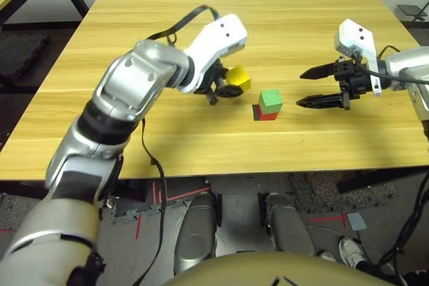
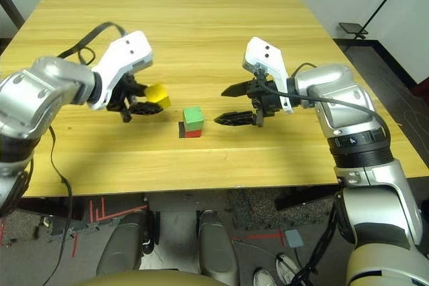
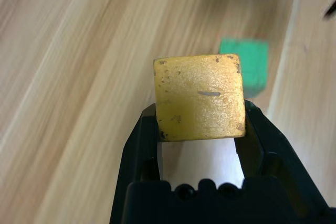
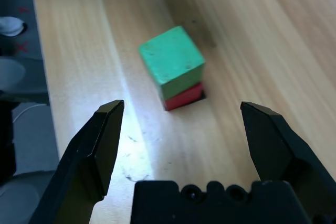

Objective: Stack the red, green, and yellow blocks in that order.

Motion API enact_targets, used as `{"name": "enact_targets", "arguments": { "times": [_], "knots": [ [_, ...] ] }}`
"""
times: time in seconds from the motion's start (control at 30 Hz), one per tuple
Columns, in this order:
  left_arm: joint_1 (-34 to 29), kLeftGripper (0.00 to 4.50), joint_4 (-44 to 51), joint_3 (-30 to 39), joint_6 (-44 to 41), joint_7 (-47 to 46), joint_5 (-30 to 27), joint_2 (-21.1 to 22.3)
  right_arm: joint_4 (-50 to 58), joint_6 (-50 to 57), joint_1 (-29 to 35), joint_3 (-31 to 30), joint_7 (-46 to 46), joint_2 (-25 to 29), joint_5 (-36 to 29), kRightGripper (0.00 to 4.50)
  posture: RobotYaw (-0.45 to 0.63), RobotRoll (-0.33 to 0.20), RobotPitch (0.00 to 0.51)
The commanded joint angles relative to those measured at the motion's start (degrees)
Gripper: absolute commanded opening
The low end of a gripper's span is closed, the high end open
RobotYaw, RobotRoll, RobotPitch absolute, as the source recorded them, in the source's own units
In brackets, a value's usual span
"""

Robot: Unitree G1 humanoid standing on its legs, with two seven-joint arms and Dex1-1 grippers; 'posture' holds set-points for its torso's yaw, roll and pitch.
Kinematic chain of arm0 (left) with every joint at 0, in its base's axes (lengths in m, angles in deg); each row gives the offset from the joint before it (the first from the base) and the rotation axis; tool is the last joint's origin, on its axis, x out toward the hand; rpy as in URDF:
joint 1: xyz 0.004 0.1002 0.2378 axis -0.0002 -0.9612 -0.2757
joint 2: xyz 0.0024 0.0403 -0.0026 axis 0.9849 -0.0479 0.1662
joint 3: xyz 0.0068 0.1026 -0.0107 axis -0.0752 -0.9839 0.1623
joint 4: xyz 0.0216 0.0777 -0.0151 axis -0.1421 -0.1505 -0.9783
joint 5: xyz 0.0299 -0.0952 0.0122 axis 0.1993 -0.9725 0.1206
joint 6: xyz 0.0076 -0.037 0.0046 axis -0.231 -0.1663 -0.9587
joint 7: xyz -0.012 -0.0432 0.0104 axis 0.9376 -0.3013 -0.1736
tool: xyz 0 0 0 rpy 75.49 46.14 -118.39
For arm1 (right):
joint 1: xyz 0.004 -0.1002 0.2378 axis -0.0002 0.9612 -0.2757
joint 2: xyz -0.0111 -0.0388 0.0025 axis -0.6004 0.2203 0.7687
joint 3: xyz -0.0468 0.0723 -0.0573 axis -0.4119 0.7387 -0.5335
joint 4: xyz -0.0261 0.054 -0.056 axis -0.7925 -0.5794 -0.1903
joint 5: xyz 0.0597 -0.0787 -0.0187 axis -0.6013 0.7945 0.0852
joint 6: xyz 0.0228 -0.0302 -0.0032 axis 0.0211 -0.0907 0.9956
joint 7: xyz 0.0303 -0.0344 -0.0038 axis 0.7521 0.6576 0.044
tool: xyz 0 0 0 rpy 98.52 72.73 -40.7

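The green block (image 1: 270, 100) sits on top of the red block (image 1: 266, 116) near the middle of the table, with a black square patch under the red one. Left of that stack, my left gripper (image 1: 228, 87) is shut on the yellow block (image 1: 238, 78), and the left wrist view shows the yellow block (image 3: 200, 97) clamped between the two black fingers with the green block (image 3: 244, 66) beyond it. My right gripper (image 1: 320, 87) stands open to the right of the stack, holding nothing; from its wrist I see the green block (image 4: 171, 61) over the red block (image 4: 183, 97).
The wooden table (image 1: 221, 18) stretches far behind the blocks. Its front edge (image 1: 201, 169) lies close below the stack. A black cable (image 1: 184, 21) loops over my left forearm.
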Motion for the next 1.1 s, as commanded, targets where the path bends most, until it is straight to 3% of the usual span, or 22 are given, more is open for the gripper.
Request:
{"name": "enact_targets", "arguments": {
  "times": [0.03, 0.37, 0.97, 1.1],
  "knots": [
    [1.4, 2.06, -4.4, -2.9, 3.1, 1.8, 0.6, -2.8, 2.4, 1.3, 1.3, 0.7, 0.4, 0.6, -1.5, 4.50, 0.18, -0.117, 0.090],
    [2.8, 2.06, -8.3, -6.3, 7.1, 4.2, 2.6, -7.3, 4.4, 2.5, 3.1, 1.7, 1.9, 1.4, -2.6, 4.50, 0.16, -0.105, 0.094],
    [1.2, 2.06, -7.9, -6.7, 7.7, 5.2, 4.2, -8.7, 4.6, 2.6, 3.4, 1.5, 3.4, 2.2, -3.9, 4.50, 0.15, -0.106, 0.098],
    [1.2, 3.34, -8.0, -6.9, 7.6, 5.0, 4.4, -9.0, 4.6, 2.7, 3.3, 1.5, 3.5, 2.3, -4.0, 4.50, 0.15, -0.108, 0.098]
  ]
}}
